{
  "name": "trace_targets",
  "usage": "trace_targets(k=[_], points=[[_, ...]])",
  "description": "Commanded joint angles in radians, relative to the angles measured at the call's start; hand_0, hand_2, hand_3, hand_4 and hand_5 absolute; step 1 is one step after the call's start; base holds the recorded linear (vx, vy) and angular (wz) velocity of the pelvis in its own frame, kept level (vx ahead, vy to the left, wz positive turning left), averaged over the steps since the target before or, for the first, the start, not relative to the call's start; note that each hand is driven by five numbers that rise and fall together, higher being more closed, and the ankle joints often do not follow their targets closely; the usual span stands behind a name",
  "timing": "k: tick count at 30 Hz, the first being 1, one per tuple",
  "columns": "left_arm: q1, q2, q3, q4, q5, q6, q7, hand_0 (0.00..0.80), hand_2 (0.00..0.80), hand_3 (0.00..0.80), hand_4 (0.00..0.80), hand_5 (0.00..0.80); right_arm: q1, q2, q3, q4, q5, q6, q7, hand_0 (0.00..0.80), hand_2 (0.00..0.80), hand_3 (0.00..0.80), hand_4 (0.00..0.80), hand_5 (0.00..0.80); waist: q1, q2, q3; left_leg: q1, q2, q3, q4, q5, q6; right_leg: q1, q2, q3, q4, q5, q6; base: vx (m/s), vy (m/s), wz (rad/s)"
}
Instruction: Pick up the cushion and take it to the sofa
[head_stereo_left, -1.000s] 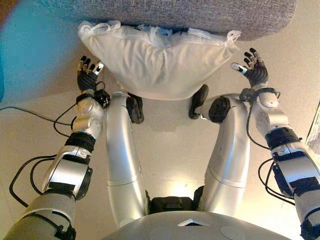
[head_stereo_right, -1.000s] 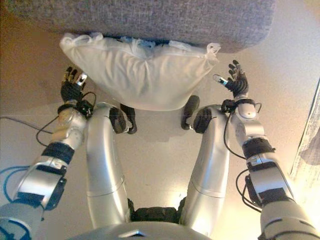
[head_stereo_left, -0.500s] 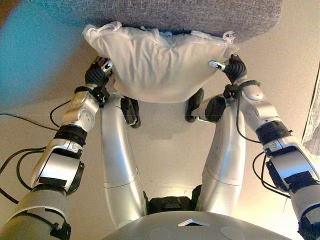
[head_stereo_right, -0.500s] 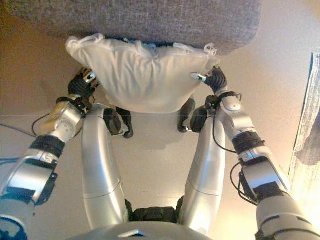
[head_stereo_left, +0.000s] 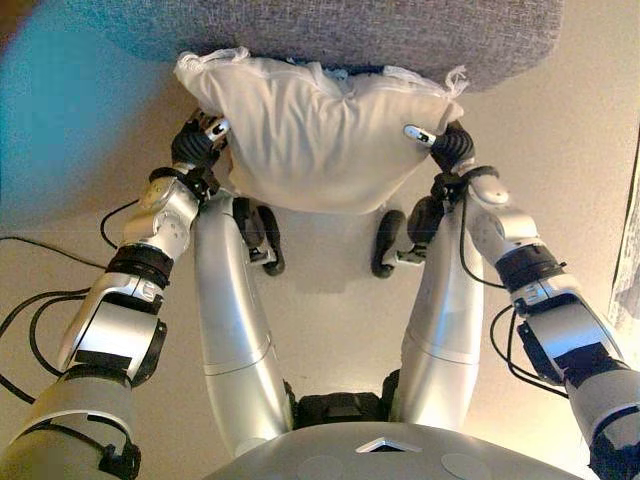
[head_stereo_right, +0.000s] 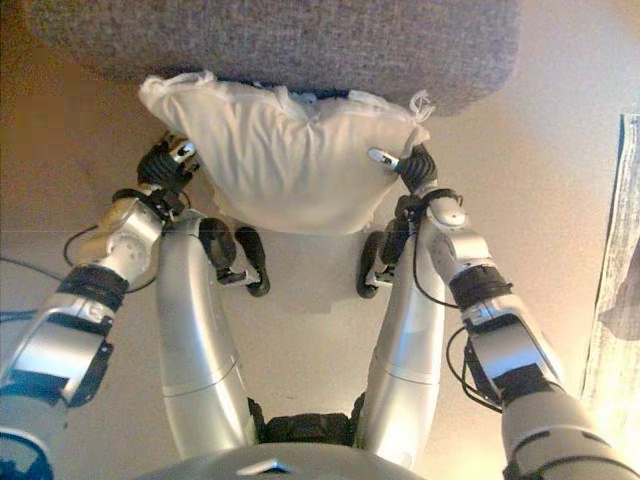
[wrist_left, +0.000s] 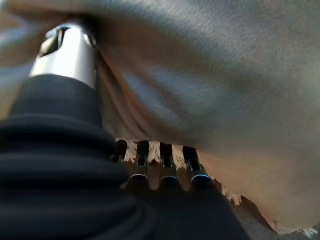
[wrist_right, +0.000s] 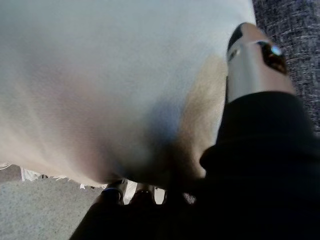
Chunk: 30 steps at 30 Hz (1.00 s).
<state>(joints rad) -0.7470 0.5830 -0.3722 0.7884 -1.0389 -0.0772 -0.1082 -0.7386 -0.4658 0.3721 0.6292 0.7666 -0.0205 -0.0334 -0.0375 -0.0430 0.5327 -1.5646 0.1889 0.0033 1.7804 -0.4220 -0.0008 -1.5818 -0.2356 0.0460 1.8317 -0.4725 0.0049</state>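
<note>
A white cushion (head_stereo_left: 320, 140) with frilled edges leans against the front of the grey sofa (head_stereo_left: 330, 25), down by the floor. My left hand (head_stereo_left: 195, 150) is at the cushion's left side and my right hand (head_stereo_left: 450, 145) is at its right side, not yet gripping. In the left wrist view the thumb (wrist_left: 67, 47) presses into the cloth (wrist_left: 210, 75) and the fingers (wrist_left: 167, 160) curl under its edge. In the right wrist view the thumb (wrist_right: 252, 60) lies on the cushion (wrist_right: 110, 75), the fingers are tucked beneath it, and the sofa's fabric (wrist_right: 295, 50) shows beside them.
Beige floor (head_stereo_left: 330, 310) lies between me and the sofa. A grey patterned cloth or rug edge (head_stereo_right: 620, 230) shows at the far right. A teal patch (head_stereo_left: 40, 110) lies at the far left by the sofa's corner.
Both hands were open and apart from the cushion a second ago. They have moved inward and reached its two sides, and the cushion is squeezed a little narrower.
</note>
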Motion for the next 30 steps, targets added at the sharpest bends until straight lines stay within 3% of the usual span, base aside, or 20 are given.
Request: trace_targets(k=[1, 2, 18, 26, 30], points=[[-0.020, -0.228, -0.080, -0.144, 0.010, -0.091, -0.069, 0.800, 0.800, 0.800, 0.800, 0.800, -0.006, 0.108, 0.083, -0.114, 0.035, -0.038, 0.054, 0.141, 0.141, 0.141, 0.141, 0.141, 0.002, 0.057, -0.013, -0.005, 0.022, -0.004, 0.018, -0.095, -0.005, 0.012, -0.032, 0.002, -0.080, 0.061, 0.007, 0.019, -0.017, 0.04], [-0.008, -0.233, -0.083, -0.152, 0.008, -0.095, -0.064, 0.800, 0.800, 0.800, 0.800, 0.800, 0.006, 0.109, 0.089, -0.120, 0.020, -0.040, 0.053, 0.800, 0.800, 0.800, 0.800, 0.800, 0.002, 0.059, -0.013, -0.005, 0.023, -0.007, 0.027, -0.100, -0.006, 0.012, -0.034, 0.002, -0.073, 0.058, 0.007, 0.023, -0.008, 0.03], [0.122, -0.258, -0.084, -0.257, 0.050, -0.172, -0.069, 0.800, 0.800, 0.800, 0.800, 0.800, 0.119, 0.095, 0.059, -0.178, -0.066, -0.156, 0.030, 0.800, 0.800, 0.800, 0.800, 0.800, 0.003, 0.059, -0.013, -0.005, 0.003, -0.028, 0.032, -0.096, -0.021, 0.012, -0.048, -0.006, -0.072, 0.069, 0.023, 0.000, 0.000, 0.00], [0.176, -0.247, -0.005, -0.370, 0.117, -0.241, -0.098, 0.800, 0.800, 0.800, 0.800, 0.800, 0.142, 0.096, -0.013, -0.256, -0.147, -0.207, 0.056, 0.800, 0.800, 0.800, 0.800, 0.800, 0.005, 0.064, -0.013, -0.003, -0.019, -0.019, -0.093, -0.008, -0.017, 0.013, -0.039, -0.019, -0.168, 0.128, 0.023, 0.000, 0.000, 0.00], [0.254, -0.255, 0.034, -0.431, 0.152, -0.277, -0.117, 0.800, 0.800, 0.800, 0.800, 0.800, 0.207, 0.087, -0.054, -0.303, -0.166, -0.237, 0.101, 0.800, 0.800, 0.800, 0.800, 0.800, 0.004, 0.058, -0.013, 0.111, -0.026, 0.004, -0.222, 0.056, -0.016, 0.109, -0.015, -0.030, -0.271, 0.180, 0.022, 0.017, -0.010, 0.00]])
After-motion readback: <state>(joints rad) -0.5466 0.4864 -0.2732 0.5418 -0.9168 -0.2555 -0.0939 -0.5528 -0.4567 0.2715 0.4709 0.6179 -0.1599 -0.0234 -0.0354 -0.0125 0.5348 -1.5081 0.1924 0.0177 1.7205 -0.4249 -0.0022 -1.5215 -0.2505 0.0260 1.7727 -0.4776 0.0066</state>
